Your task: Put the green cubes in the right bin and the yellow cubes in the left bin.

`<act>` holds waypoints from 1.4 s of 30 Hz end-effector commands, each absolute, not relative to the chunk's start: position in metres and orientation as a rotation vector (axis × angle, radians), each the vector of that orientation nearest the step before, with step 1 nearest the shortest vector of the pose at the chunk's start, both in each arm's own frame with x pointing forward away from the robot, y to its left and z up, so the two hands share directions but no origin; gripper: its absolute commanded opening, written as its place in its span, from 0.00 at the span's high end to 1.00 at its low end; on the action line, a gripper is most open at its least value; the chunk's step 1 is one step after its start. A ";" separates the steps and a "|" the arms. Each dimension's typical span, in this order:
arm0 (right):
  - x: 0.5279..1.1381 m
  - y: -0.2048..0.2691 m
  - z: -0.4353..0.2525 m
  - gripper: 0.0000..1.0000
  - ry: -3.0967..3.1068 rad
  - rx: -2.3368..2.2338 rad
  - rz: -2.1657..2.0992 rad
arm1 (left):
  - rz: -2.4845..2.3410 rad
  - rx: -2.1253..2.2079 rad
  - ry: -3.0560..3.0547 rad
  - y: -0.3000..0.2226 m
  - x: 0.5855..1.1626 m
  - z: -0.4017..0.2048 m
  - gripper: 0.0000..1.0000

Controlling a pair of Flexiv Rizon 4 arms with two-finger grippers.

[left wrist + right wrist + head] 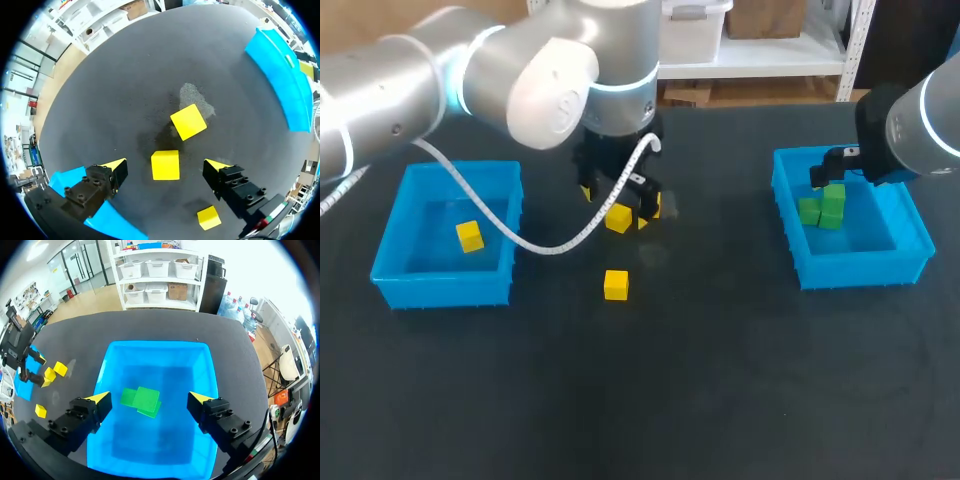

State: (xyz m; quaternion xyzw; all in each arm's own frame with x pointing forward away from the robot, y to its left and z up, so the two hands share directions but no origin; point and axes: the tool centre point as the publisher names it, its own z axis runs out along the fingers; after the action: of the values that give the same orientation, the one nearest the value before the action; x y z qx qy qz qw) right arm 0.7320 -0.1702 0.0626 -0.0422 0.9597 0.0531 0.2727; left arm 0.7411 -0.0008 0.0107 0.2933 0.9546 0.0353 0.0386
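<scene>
Your left claw [166,167] hangs with fingers apart. A yellow cube [165,165] sits between them, touching neither. A second cube [188,121] lies just ahead, turned askew; in the head view the claw hides most of it. A third cube [208,218] lies near one finger. A fourth cube [470,236] sits in the left bin [440,285]. Your right claw [148,398] is spread wide over the right bin [207,370]. The green cubes [142,401] overlap inside, so their count is unclear.

Head view looks down from above and behind on the whole table [720,400]. Left wrist view sits close over yellow cubes [165,165] mid-table; right wrist view faces into the right bin [150,445], glimpsing those cubes too.
</scene>
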 end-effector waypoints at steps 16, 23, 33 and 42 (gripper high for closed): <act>0.731 -0.170 0.062 0.00 2.577 -0.112 0.141 | 0.185 0.804 2.925 0.003 0.737 -0.011 1.00; 0.731 -0.170 0.062 0.00 2.577 -0.112 0.141 | 0.129 0.784 2.904 0.006 0.741 0.007 1.00; 0.731 -0.170 0.062 0.00 2.577 -0.112 0.141 | -0.013 0.695 2.844 0.023 0.758 0.061 1.00; 0.731 -0.170 0.062 0.00 2.577 -0.112 0.141 | -0.036 0.574 2.783 0.076 0.772 0.112 1.00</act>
State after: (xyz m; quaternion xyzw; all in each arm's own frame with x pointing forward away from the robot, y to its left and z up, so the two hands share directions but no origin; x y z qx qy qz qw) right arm 0.7320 -0.1702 0.0626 -0.0422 0.9597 0.0531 0.2727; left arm 0.7825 0.0542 0.0979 0.2027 0.9715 0.0019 0.1226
